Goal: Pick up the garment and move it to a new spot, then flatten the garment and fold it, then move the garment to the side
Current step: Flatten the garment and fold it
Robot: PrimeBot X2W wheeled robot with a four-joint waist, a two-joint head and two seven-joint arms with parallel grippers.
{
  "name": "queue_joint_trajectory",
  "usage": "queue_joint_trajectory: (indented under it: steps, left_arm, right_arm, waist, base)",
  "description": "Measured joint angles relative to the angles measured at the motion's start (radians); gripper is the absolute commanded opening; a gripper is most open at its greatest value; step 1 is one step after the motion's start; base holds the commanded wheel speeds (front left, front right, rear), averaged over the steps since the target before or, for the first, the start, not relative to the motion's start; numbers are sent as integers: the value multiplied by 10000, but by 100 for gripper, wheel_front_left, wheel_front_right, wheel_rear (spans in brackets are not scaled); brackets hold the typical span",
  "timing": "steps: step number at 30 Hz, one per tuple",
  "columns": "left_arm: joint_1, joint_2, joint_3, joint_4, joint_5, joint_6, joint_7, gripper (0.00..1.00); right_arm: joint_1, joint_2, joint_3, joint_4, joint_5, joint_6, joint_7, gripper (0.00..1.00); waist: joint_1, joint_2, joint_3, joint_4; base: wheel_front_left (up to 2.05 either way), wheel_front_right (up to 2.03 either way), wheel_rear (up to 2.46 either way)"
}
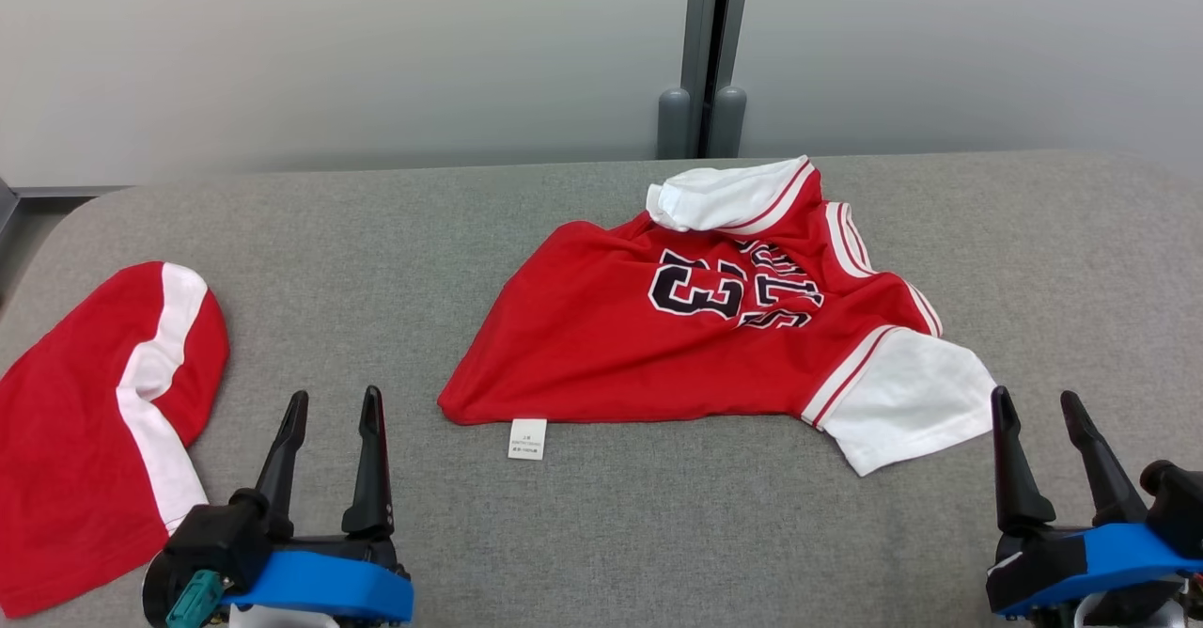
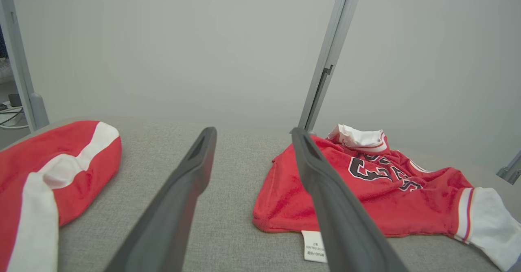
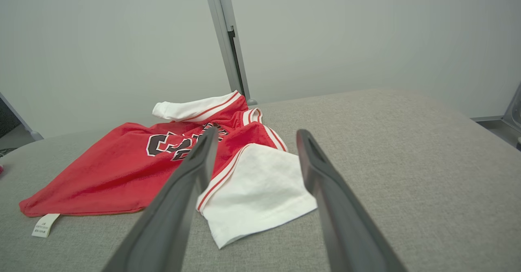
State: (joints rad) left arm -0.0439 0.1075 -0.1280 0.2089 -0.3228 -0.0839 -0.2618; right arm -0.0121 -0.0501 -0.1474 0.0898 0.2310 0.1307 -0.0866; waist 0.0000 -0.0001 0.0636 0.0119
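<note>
1. Red jersey (image 1: 658,346) crumpled on grey padded surface (image 1: 658,534), mid-table, a bit right of centre, beyond both grippers.
2. Dark numerals w/ white outline on chest, partly lost in wrinkles.
3. White sleeves w/ red stripes: near sleeve (image 1: 916,402) spread flat at right, far sleeve (image 1: 724,197) bunched at the far edge.
4. White care label (image 1: 527,439) sticking out from the near hem, flat on the grey surface.
5. L gripper (image 1: 335,393): near left, fingers spread wide, nothing between, clear of jersey.
6. R gripper (image 1: 1036,393): near right, fingers spread wide, empty, just right of near sleeve, not touching.
7. Second red-and-white cloth (image 1: 94,421) at left edge, well apart from jersey.
</note>
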Motion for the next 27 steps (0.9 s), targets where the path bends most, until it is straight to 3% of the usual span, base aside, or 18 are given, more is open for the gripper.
queue_joint_trajectory:
  steps: [13, 27]
  left_arm:
    - [428, -67, 270, 305, 240, -140, 8, 100]
    - [429, 8, 196, 320, 142, 40, 374, 100]
  right_arm:
    - [309, 0, 439, 268, -113, 0, 17, 100]
    - [322, 0, 600, 412, -82, 0, 31, 100]
  waist:
    - [0, 0, -236, -132]
    - [0, 1, -173, -263]
  base:
    - [0, 0, 0]
    - [0, 0, 0]
